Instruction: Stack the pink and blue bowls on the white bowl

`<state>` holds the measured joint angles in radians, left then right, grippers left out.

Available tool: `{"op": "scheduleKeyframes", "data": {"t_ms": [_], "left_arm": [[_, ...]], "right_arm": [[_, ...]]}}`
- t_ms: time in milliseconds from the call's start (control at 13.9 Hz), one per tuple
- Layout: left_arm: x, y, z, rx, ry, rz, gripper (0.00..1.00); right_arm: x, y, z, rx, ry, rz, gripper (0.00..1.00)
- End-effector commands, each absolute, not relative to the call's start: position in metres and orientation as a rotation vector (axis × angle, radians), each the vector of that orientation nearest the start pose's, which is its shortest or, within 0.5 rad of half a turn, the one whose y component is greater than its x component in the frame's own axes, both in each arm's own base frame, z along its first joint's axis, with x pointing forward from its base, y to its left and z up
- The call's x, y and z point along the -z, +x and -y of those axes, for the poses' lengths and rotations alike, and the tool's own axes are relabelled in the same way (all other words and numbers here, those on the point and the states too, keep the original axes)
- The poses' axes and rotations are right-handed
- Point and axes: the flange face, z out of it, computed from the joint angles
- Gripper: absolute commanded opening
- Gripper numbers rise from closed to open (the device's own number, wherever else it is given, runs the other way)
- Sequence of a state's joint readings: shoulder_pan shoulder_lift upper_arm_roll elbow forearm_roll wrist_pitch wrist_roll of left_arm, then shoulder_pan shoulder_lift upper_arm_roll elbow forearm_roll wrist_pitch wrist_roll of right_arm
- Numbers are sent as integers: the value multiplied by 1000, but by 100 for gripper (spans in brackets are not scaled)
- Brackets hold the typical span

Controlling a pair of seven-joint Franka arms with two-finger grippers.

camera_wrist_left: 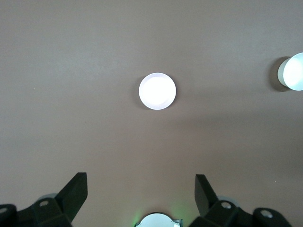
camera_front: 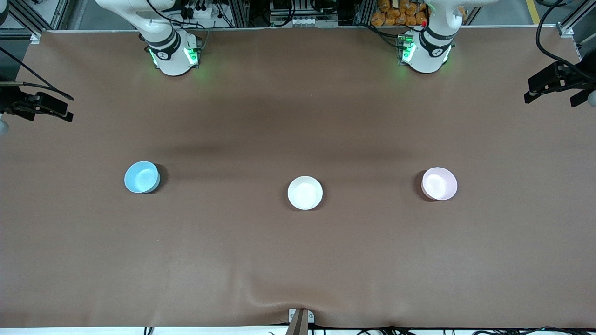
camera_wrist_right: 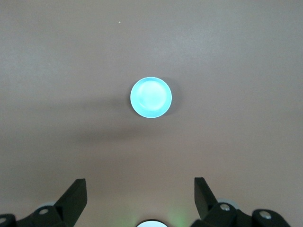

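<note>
along the middle of the table [camera_front: 298,260], roughly halfway between the robots' edge and the camera's edge, three bowls sit in a row, well apart from one another: the blue bowl [camera_front: 142,177] toward the right arm's end, the white bowl [camera_front: 305,192] in the centre, the pink bowl [camera_front: 439,183] toward the left arm's end. nothing is stacked yet. the relation that matters is the pairing — each coloured bowl lies on its own arm's side, so the right arm looks better placed for the blue one and the left arm for the pink one, with the white bowl as the shared target between them. the right gripper [camera_wrist_right: 140,201] hangs high over the table with its fingers spread wide and empty, the blue bowl [camera_wrist_right: 151,97] almost centred ahead of it. the left gripper [camera_wrist_left: 141,199] is likewise high, spread and empty, above the pink bowl [camera_wrist_left: 157,91], washed out to near white in its wrist view, with the white bowl [camera_wrist_left: 292,71] at that picture's edge. the bowls are round, so no grasp direction is favoured; a rim pinch seems likely. bare cloth lies between the bowls, and nothing blocks either path — only the two arms meeting over the white bowl looks like a risk.
</note>
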<state>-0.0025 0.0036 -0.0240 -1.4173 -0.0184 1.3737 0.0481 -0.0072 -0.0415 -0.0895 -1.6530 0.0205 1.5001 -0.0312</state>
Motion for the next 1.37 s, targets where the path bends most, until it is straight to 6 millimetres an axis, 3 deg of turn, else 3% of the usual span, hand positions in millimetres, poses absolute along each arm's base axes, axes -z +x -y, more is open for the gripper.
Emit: {"op": "scheduleKeyframes", "data": {"t_ms": [0, 361, 1010, 1298], "left_arm": [[-679, 534, 19, -58, -3144, -115, 100], [-671, 539, 20, -80, -3142, -121, 100], [-670, 540, 19, -80, -3142, -129, 100], [-641, 559, 15, -132, -3138, -118, 100]], "right_arm": [[-604, 525, 51, -169, -3086, -119, 100], [-601, 523, 63, -205, -3080, -140, 100], [-600, 524, 64, -188, -3081, -133, 100], [-594, 524, 63, -200, -3080, -131, 100]]}}
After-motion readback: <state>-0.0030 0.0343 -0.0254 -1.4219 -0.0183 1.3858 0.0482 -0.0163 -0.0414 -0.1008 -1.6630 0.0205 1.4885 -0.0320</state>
